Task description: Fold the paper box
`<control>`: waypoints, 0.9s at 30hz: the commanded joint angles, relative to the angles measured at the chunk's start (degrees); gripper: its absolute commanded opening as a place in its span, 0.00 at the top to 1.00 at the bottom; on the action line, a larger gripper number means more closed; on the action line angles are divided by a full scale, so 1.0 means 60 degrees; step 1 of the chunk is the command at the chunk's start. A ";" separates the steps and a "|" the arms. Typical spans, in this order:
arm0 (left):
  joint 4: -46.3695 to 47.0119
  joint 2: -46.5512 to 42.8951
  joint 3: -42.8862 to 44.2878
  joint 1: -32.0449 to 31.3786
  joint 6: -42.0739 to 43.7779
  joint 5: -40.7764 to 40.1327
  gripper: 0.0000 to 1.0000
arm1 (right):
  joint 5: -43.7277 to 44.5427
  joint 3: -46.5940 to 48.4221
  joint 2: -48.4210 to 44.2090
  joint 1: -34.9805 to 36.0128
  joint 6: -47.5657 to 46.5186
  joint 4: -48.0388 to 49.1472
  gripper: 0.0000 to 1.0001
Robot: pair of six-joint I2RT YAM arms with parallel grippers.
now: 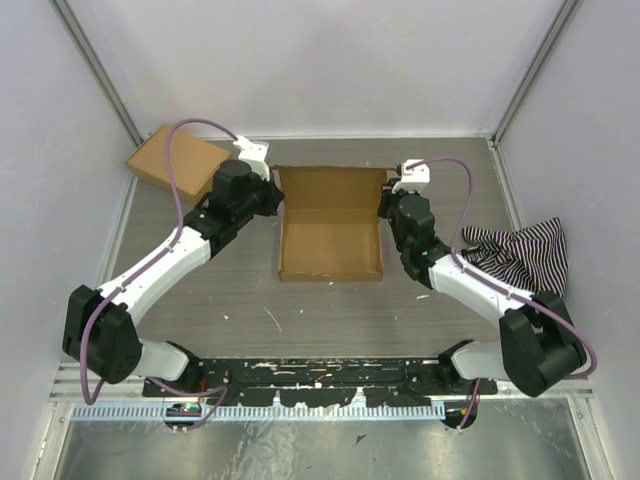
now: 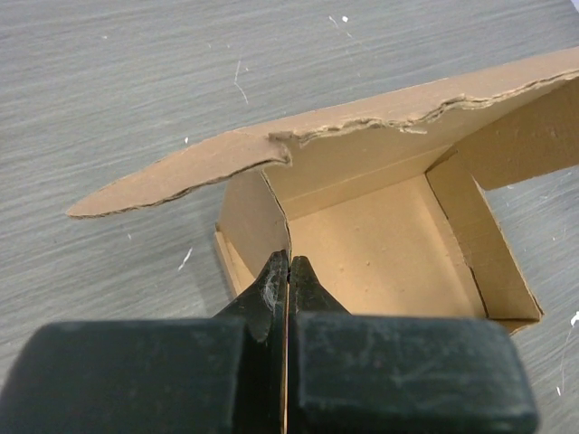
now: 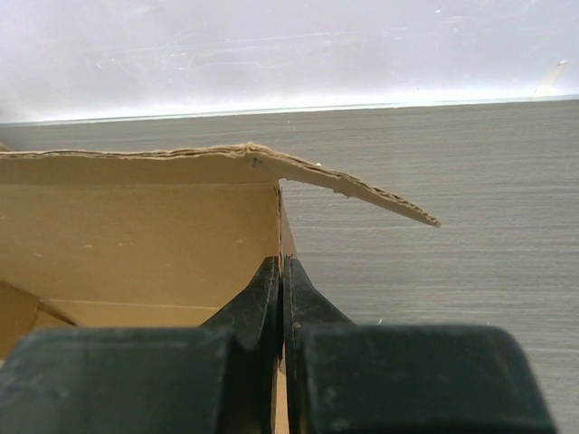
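The paper box (image 1: pixel 330 235) is a brown cardboard tray standing open at the table's middle, its lid panel raised at the far side. My left gripper (image 1: pixel 272 196) is shut on the box's left side wall (image 2: pixel 249 221) near the far corner, one finger inside and one outside. My right gripper (image 1: pixel 385 205) is shut on the right side wall (image 3: pixel 283 237) in the same way. In the wrist views the lid's flaps (image 2: pixel 172 176) (image 3: pixel 362 190) stick out past the walls. The box floor (image 2: pixel 380 244) is bare.
A finished brown cardboard box (image 1: pixel 170 160) lies at the far left by the wall. A black-and-white striped cloth (image 1: pixel 520 250) lies at the right edge. Grey enclosure walls stand at the back and both sides.
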 commanded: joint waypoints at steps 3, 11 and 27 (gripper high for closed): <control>-0.0056 -0.0689 -0.0645 -0.0365 -0.0096 0.0050 1.00 | -0.0142 -0.0721 -0.0806 0.0508 0.0673 -0.0565 0.98; -0.0454 -0.1736 -0.1426 -0.0551 -0.0514 -0.0268 1.00 | 0.0145 -0.1186 -0.1373 0.1016 0.1280 -0.1862 0.97; -0.3257 -0.5146 -0.2649 -0.0873 -0.2028 -0.0517 0.68 | -0.0281 -0.1180 -0.4760 0.1282 0.2955 -0.7922 0.54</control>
